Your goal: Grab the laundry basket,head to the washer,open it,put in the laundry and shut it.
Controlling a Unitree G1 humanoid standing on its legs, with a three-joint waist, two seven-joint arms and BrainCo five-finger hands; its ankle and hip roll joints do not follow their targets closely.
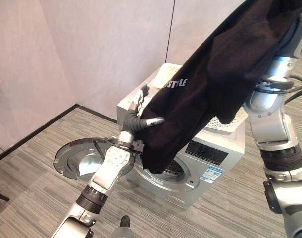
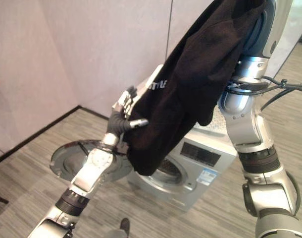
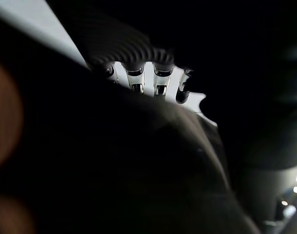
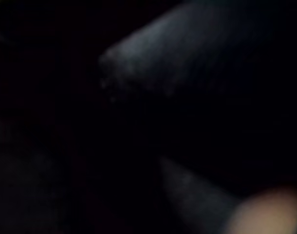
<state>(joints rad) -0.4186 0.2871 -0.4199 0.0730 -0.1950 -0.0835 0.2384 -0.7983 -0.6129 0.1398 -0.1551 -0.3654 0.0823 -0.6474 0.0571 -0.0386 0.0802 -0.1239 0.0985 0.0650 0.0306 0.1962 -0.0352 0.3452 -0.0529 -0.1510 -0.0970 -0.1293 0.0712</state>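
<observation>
— Fingers of the left hand point(image 1: 136, 119): how do they stand?
— Spread and mostly straight, thumb out sideways, laid against the edge of the black cloth garment point(image 1: 215, 79); they grip nothing.
— And the right hand?
— Buried under the garment, raised high; its fingers cannot be told.
— Where does the cloth hang?
— Draped from the raised right arm down to the open mouth of the silver front-loading washer point(image 1: 200, 153), whose round door point(image 1: 79, 158) swings wide. A white perforated laundry basket point(image 1: 225, 121) sits on top.
</observation>
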